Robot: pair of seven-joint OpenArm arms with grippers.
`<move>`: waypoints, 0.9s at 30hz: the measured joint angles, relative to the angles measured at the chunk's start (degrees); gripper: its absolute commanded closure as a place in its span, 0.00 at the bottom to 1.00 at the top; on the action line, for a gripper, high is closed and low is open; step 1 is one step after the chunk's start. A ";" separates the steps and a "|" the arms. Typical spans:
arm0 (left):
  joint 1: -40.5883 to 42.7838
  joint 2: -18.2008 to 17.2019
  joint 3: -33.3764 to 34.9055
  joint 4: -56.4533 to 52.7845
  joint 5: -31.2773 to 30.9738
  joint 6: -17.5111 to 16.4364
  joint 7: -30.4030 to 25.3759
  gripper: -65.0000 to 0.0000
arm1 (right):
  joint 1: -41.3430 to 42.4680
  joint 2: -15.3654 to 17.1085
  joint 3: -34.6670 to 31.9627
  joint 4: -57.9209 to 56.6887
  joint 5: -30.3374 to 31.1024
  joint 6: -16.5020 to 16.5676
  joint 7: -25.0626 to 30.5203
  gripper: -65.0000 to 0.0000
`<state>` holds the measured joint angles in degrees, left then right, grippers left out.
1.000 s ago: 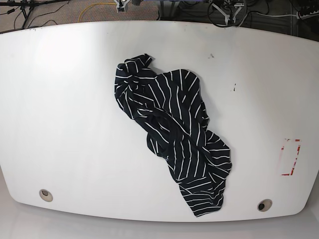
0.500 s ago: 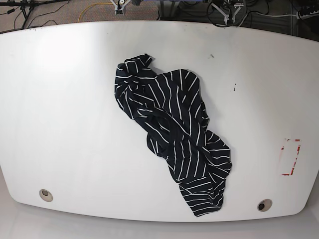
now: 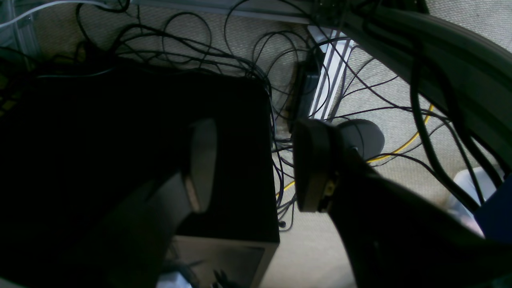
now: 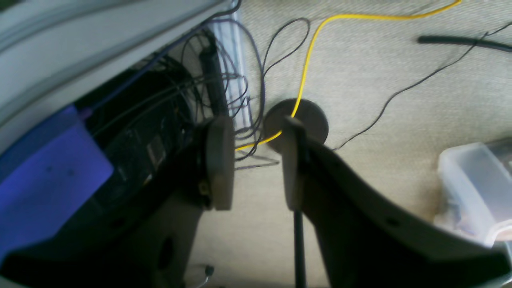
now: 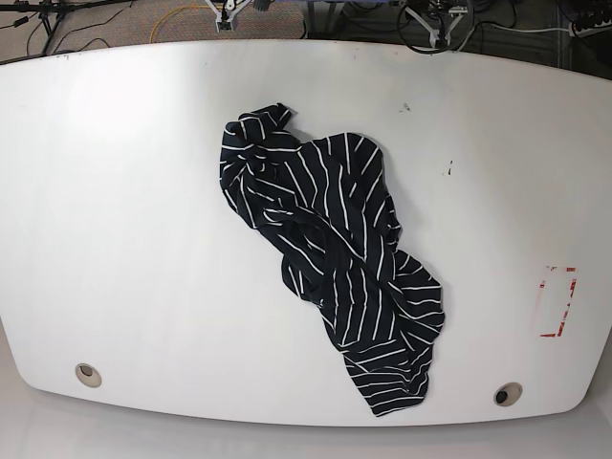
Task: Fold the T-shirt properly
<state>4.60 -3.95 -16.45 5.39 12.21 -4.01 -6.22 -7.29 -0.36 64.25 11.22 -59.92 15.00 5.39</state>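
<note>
The T-shirt (image 5: 330, 263) lies crumpled in a long diagonal heap on the white table (image 5: 124, 210). It is dark with thin white stripes and runs from the upper middle down to the front edge. Neither gripper is near it. In the left wrist view my left gripper (image 3: 256, 168) hangs open over the floor beyond the table, with nothing between its pads (image 3: 202, 160). In the right wrist view my right gripper (image 4: 256, 164) is also open and empty above the carpet. The base view shows only small bits of the arms at the far edge.
A red-marked rectangle (image 5: 557, 302) sits at the table's right. Two round holes (image 5: 88, 374) (image 5: 508, 393) lie near the front edge. Off the table are tangled cables (image 3: 240, 60), a black box (image 3: 224, 160), a yellow cable (image 4: 312, 44) and a clear plastic bin (image 4: 472, 188).
The T-shirt lies as before. Only the small arm parts at the table's far edge shift slightly.
</note>
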 measured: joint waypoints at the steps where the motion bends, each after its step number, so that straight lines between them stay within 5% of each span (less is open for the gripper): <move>1: 0.44 0.13 0.02 1.05 -0.02 0.02 -0.50 0.56 | -0.17 0.00 0.00 0.22 0.02 -0.02 0.24 0.71; 7: 2.05 0.28 0.13 7.10 0.00 0.20 -0.70 0.56 | -1.66 0.02 -0.11 2.01 0.13 -0.02 0.13 0.71; 27: -1.64 0.42 0.00 0.57 0.92 0.68 -0.68 0.55 | -3.13 -0.09 0.59 2.60 -0.07 0.00 -0.11 0.71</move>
<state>2.96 -3.53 -16.45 5.96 13.13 -3.33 -6.90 -10.41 -0.45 64.84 13.82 -59.99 15.00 5.28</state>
